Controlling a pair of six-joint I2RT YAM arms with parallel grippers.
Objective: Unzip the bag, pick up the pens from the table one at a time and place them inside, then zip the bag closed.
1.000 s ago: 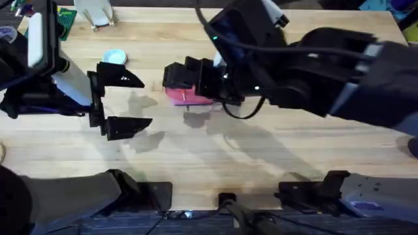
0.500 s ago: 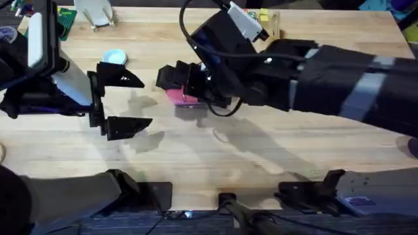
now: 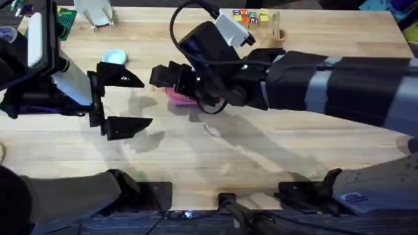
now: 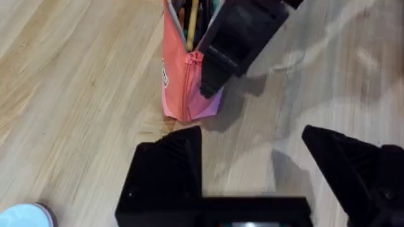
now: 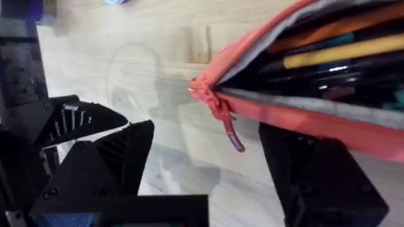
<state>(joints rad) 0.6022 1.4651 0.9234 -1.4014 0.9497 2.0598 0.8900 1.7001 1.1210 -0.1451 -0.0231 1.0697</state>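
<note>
Crowded around the pouch, open wood toward the near edge

The right arm reaches across the middle of the counter [image 3: 215,163], and its gripper [image 3: 171,79] sits over the bag [image 3: 177,98], blocking any way down to it from above or from the right. The bag's mouth [image 5: 328,57] gapes, but it is already packed with pens [image 5: 344,50], and a black finger [image 4: 237,41] stands hard against its end. The left gripper [image 3: 121,101], fingers spread wide, hangs near the bag's free end, with a strip of bare wood between them. A small blue dish [image 3: 114,57] lies behind that gripper. The broad stretch in front of both arms lies bare.
</note>
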